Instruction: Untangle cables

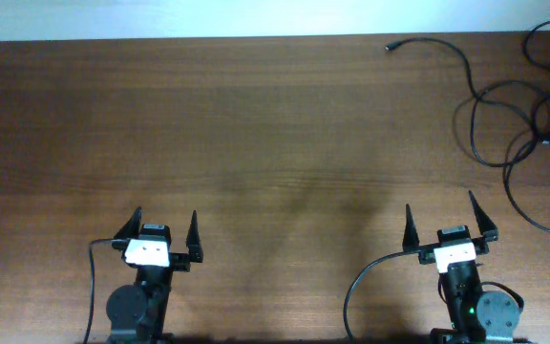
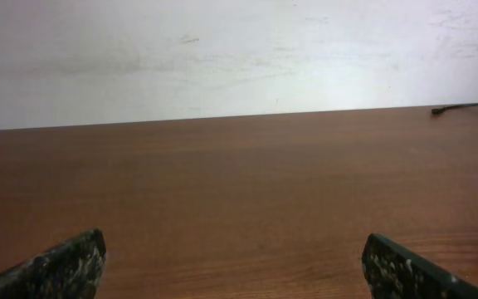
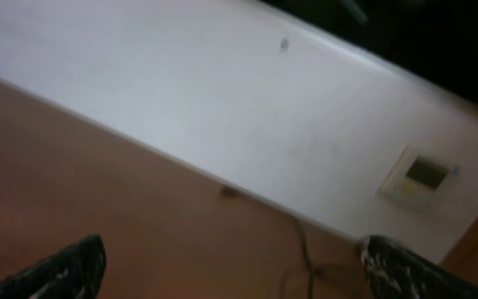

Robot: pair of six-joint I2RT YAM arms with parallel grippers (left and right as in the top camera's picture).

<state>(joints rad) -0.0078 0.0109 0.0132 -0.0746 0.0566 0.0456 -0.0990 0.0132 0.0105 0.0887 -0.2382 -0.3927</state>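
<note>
The cables (image 1: 514, 115) lie in tangled thin black loops at the table's far right corner, one plug end (image 1: 390, 46) reaching left along the back edge. That plug end (image 2: 438, 110) shows far off in the left wrist view, and a blurred strand of cable (image 3: 301, 245) in the right wrist view. My left gripper (image 1: 165, 227) stands open near the front left, nothing between its fingers. My right gripper (image 1: 449, 222) is open near the front right, well short of the cables.
The brown wooden table (image 1: 256, 143) ends at a white wall (image 2: 222, 58) at the back. Thicker black arm wires (image 1: 361, 287) curve beside each arm base at the front edge. A small wall plate (image 3: 426, 174) shows in the right wrist view.
</note>
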